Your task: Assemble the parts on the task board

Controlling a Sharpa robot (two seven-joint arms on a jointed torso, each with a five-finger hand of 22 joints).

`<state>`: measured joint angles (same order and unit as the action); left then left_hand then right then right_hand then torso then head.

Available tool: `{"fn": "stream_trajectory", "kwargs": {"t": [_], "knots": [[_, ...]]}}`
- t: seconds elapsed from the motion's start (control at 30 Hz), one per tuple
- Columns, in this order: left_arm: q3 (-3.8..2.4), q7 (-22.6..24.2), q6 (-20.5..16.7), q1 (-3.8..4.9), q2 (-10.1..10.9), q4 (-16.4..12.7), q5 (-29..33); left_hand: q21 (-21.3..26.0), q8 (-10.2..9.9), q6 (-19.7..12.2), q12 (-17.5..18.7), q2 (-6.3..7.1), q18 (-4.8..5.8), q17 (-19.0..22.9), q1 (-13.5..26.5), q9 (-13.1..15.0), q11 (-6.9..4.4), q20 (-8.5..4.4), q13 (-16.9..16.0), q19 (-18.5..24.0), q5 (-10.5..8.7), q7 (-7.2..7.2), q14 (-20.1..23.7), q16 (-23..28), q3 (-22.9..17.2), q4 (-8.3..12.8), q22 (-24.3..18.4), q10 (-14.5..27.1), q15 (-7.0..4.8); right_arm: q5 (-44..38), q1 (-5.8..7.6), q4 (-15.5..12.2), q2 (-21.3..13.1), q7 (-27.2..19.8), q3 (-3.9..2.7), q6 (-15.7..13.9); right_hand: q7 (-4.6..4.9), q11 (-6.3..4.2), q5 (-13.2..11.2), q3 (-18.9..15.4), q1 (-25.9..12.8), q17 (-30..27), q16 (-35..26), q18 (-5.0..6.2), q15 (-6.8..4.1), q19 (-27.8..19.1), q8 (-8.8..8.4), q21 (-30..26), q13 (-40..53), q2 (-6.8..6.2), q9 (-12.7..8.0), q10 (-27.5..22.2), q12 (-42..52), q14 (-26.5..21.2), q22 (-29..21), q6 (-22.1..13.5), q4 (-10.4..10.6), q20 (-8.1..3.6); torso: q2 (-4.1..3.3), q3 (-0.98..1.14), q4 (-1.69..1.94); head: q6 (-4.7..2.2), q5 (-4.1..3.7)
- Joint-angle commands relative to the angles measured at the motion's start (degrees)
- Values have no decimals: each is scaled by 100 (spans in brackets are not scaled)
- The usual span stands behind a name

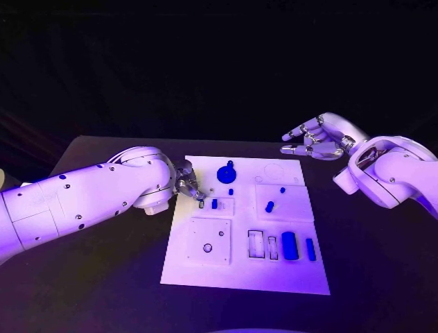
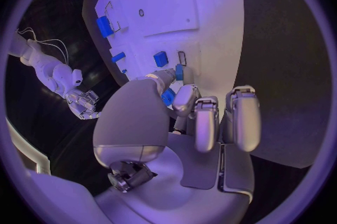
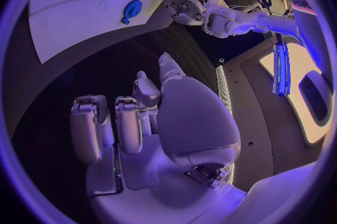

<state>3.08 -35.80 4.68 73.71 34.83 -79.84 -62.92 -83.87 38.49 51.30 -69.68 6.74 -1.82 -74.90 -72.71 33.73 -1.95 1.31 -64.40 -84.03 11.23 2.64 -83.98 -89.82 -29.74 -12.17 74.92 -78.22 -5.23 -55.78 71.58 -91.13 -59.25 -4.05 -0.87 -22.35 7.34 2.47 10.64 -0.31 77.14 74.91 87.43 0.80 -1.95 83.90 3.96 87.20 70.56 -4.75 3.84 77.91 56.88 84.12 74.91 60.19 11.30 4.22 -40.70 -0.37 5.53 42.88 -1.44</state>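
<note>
Left robot hand [image 1: 188,184] sits at the left edge of the task board [image 1: 241,277], fingertips down beside the small blue part [image 1: 214,203] that stands in the square recess near that edge. From the left wrist view its fingers [image 2: 205,123] are curled in toward the board, with a blue piece [image 2: 168,97] showing just past the thumb; you cannot tell from these pictures whether that piece is pinched or only lies behind the fingers. Log the grip as unconfirmed.

Right robot hand [image 1: 319,139] hangs off the board's far right corner, above the desk [image 1: 99,149], fingers apart and curved, holding nothing.

Parts relative to the board: round blue part [image 1: 227,172] near the far edge, left of centre; two small parts [image 1: 269,206] in the middle-right panel; long bar [image 1: 290,245] and a thinner strip [image 1: 310,249] in the near-right slots, with two slots just left of them unfilled. Assembly looks early.

Risks to watch:
- Fingertips crowd the recess. If the grip is off-centre, the part will likely tilt and jam at the recess lip instead of seating.
- The left forearm points in toward the board's left edge. A sideways correction could nudge the whole board and shift every slot.
- The left hand hides the contact point from the head camera, so you are judging alignment mostly from the wrist view.
</note>
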Motion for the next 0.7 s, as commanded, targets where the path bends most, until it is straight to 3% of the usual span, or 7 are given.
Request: {"fn": "stream_trajectory", "kwargs": {"t": [0.03,0.7], "knots": [[4,-82,241,-6,-19,-10,-295,-17,26,24,-7,-51,-9,-1510,14,0,-5,-40,10,-312,-22,-54,-602,-18,-477,453,739,-11,3,-7,-4,-7,4,-24,1,74,-1,-3,32,-46,-29,1058,-37,59,29,291,23,-39,-4,2,5,-46,-19,475,944,-22,-3,26,1,0,2,12,9],[19,-107,555,-35,-117,35,-326,-27,44,26,22,-28,-6,-1510,32,8,-10,-43,49,-317,-59,-60,-602,-18,-494,462,753,2,0,-6,-6,-17,7,-34,2,75,-1,-3,32,-46,-29,1058,-37,59,29,291,23,-39,-4,2,5,-46,-19,475,944,-22,-3,26,1,2,0,40,2]]}}
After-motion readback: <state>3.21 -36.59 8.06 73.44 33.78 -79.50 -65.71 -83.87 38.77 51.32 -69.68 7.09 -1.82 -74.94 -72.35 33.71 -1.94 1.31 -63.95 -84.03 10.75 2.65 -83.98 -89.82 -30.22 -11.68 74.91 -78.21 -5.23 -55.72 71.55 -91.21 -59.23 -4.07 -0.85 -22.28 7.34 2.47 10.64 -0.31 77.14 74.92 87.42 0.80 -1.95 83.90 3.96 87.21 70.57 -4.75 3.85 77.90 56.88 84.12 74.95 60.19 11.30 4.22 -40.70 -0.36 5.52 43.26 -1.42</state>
